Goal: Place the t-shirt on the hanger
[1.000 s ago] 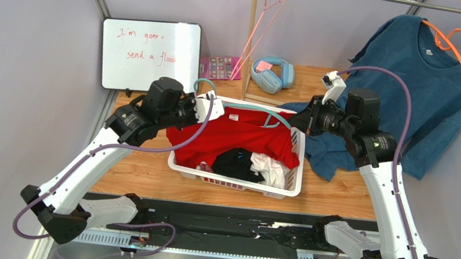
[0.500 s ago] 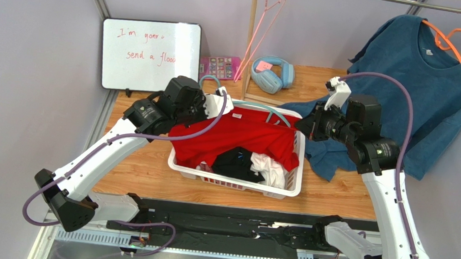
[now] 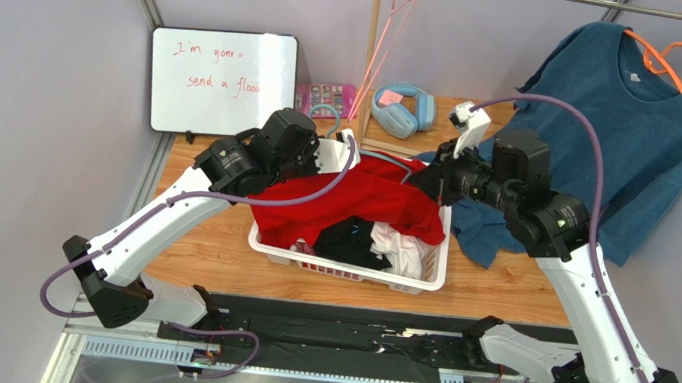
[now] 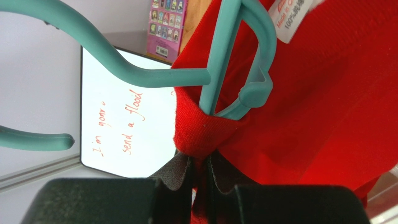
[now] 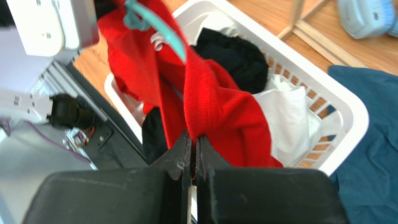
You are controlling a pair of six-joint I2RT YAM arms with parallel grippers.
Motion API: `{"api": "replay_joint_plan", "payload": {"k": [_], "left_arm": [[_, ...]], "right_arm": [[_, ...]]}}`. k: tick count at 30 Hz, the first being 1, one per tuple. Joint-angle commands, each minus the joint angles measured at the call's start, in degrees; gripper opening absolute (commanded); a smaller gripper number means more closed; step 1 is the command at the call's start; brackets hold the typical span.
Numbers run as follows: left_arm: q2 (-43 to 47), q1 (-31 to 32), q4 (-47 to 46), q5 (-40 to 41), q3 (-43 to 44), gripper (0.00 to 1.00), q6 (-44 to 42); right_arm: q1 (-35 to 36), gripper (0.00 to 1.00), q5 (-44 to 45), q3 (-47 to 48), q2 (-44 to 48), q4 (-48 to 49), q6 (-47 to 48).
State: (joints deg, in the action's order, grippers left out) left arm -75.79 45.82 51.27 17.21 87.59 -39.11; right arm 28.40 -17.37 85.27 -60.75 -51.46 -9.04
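Note:
The red t-shirt (image 3: 367, 203) hangs stretched between my two grippers above the white basket (image 3: 420, 280). The teal hanger (image 3: 325, 116) is threaded into it; its hook pokes up near my left gripper and its bar shows at the collar (image 4: 219, 70). My left gripper (image 3: 343, 153) is shut on the shirt's neck hem (image 4: 201, 133), beside the white label (image 4: 289, 18). My right gripper (image 3: 422, 182) is shut on a fold of the red shirt (image 5: 205, 107), with the teal hanger (image 5: 159, 32) running inside the cloth.
The basket (image 5: 336, 107) holds a black garment (image 3: 349, 243) and white cloth (image 3: 403, 248). A teal-blue top (image 3: 628, 133) hangs on an orange hanger (image 3: 672, 54) at right. A whiteboard (image 3: 220, 79), blue headphones (image 3: 403, 109) and a pink wire hanger (image 3: 390, 38) stand behind.
The left gripper has moved slightly toward the back and the right one inward and up, keeping the red shirt and the hanger over the basket. The left arm has swung right, the right arm left.

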Motion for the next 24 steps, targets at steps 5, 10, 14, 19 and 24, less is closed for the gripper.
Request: {"api": "replay_joint_plan", "payload": {"k": [5,10,14,19,24], "left_arm": [[6.26,1.02,1.57,-7.0,5.41,0.0,0.1],[11.09,1.02,-2.65,-7.55,3.46,0.0,-2.55],[11.63,1.02,-4.85,-5.97,5.48,0.0,-2.63],[14.08,0.93,-8.89,-5.96,5.84,0.0,-5.88],[14.88,0.76,-13.38,-5.78,8.38,0.0,-12.73]], "right_arm": [[9.04,0.5,1.02,12.5,-3.83,-3.02,12.71],[9.04,0.87,-1.61,25.8,-7.1,-5.22,24.74],[9.04,0.93,-2.15,28.55,-6.58,-8.99,28.9],[6.58,0.92,-2.4,23.28,-2.45,-9.62,28.99],[2.54,0.81,-7.15,27.74,-3.93,-10.32,29.69]]}}
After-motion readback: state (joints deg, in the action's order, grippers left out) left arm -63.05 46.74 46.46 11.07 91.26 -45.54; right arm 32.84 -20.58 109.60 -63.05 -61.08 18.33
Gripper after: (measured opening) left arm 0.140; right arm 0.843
